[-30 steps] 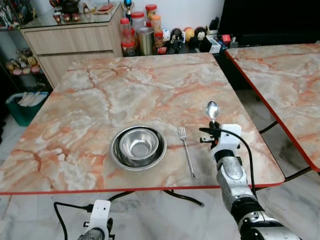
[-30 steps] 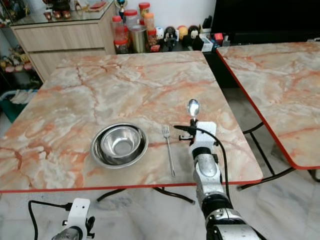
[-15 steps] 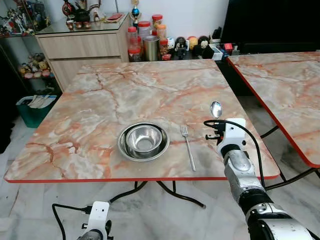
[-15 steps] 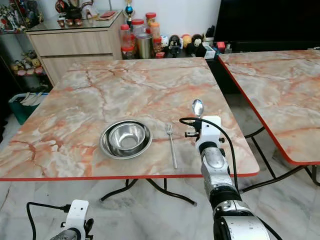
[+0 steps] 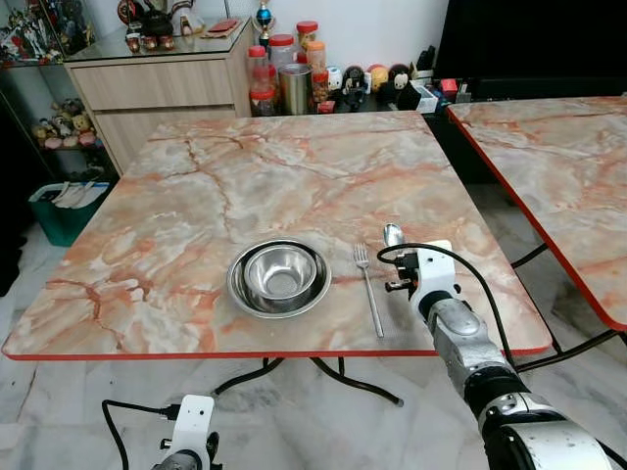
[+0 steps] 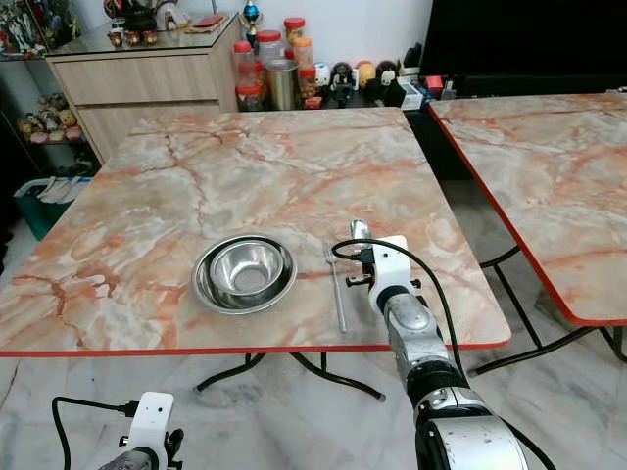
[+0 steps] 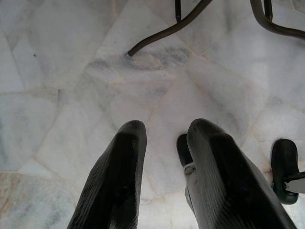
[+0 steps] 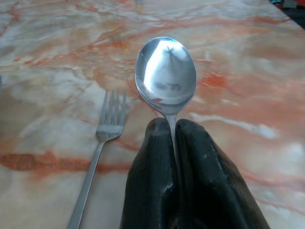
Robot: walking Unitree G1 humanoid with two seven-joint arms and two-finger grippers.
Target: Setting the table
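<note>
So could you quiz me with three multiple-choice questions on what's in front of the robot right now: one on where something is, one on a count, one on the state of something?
1. Where does the fork lie on the table?
A. inside the bowls
B. right of the bowls
C. left of the bowls

2. How many bowls are on that table?
A. one
B. two
C. three

3. What is the right gripper doing?
A. hanging open
B. shut on the spoon
C. gripping the fork

Answers:
1 B, the fork lies between the steel bowls and the right gripper.
2 B, two steel bowls.
3 B, its fingers pinch the handle of the spoon.
</note>
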